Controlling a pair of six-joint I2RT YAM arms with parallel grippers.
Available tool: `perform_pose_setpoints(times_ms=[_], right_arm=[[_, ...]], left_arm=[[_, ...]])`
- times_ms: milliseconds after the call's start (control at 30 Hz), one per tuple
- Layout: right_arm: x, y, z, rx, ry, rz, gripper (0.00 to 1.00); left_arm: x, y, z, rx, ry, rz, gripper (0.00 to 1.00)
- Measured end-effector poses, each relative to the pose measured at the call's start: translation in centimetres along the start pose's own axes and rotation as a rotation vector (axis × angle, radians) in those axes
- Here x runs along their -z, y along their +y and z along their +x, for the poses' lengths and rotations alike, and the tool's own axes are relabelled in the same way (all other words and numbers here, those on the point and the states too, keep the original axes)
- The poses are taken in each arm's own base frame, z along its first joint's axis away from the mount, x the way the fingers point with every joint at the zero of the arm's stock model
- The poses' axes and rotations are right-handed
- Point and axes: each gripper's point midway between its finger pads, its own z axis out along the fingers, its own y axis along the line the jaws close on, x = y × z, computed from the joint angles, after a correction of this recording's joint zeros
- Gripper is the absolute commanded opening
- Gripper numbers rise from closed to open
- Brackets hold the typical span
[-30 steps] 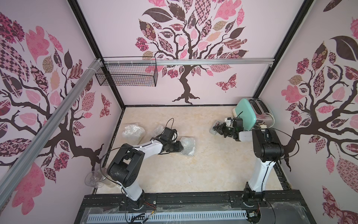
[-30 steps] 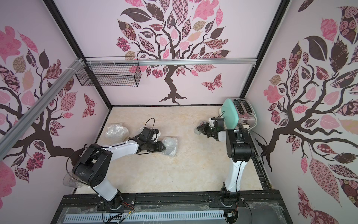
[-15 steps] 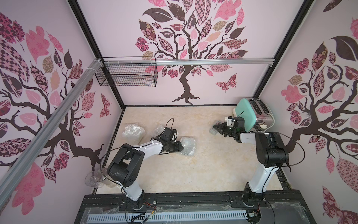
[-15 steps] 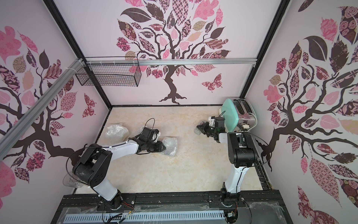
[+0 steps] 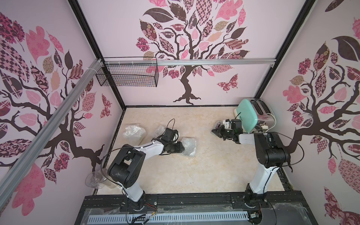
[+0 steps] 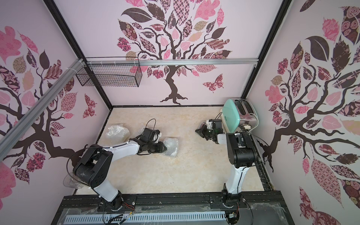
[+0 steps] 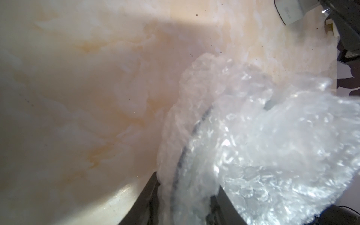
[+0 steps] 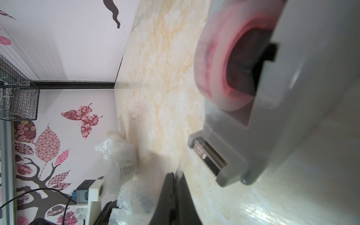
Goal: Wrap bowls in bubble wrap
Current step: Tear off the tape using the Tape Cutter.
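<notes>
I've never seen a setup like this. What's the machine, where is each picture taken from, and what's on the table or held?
A left robot arm and a right one stand at the near edge of a marble-look table. The wide pictures come from two overhead cameras; the close-ups from cameras on the wrists. The left claw is closed on a bubble-wrap bundle; a dark curve, probably a bowl's rim, shows through. A larger bundle and a smaller one lie toward the left wall. The right claw is shut beside a grey tape dispenser, near a mint toaster.
</notes>
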Motion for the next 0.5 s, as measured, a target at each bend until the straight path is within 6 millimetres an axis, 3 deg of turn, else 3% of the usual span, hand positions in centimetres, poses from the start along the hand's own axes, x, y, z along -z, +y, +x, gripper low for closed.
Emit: perform_pose_setpoints(times_ms=[500], right_arm=[[-0.8,-2.9,0.5,-0.03,-0.003,0.077,0.0]], left_arm=[[-0.1,-0.1,0.0,-0.001,0.005,-0.001,0.38]])
